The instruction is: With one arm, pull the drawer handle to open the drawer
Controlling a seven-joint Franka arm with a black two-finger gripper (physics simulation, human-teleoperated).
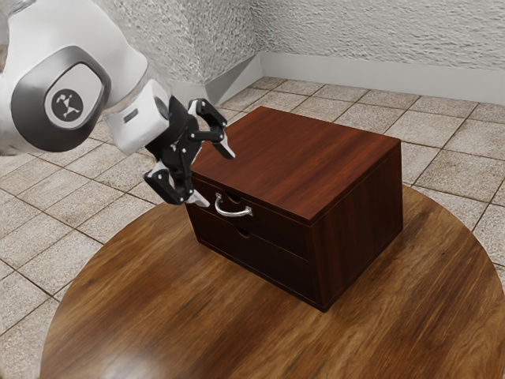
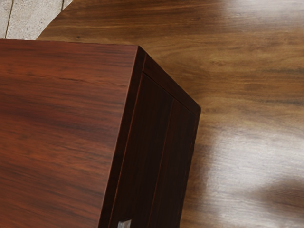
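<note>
A dark red-brown wooden cabinet (image 1: 304, 197) with two drawers stands on a round wooden table (image 1: 158, 316). The upper drawer (image 1: 252, 215) carries a curved silver handle (image 1: 232, 208) on its front; both drawer fronts sit flush with the cabinet. My black gripper (image 1: 211, 175) hangs at the cabinet's front corner on the exterior view's left, just left of and above the handle, fingers spread wide with nothing between them. In the wrist view the cabinet top (image 2: 57, 128), the drawer fronts (image 2: 152, 161) and an end of the handle (image 2: 124, 223) appear below my hand.
The round table's bare surface (image 2: 247, 118) stretches around the cabinet, with its edge toward a tiled floor (image 1: 63, 205). A grey textured wall (image 1: 355, 31) stands behind. Free room lies in front of the drawers.
</note>
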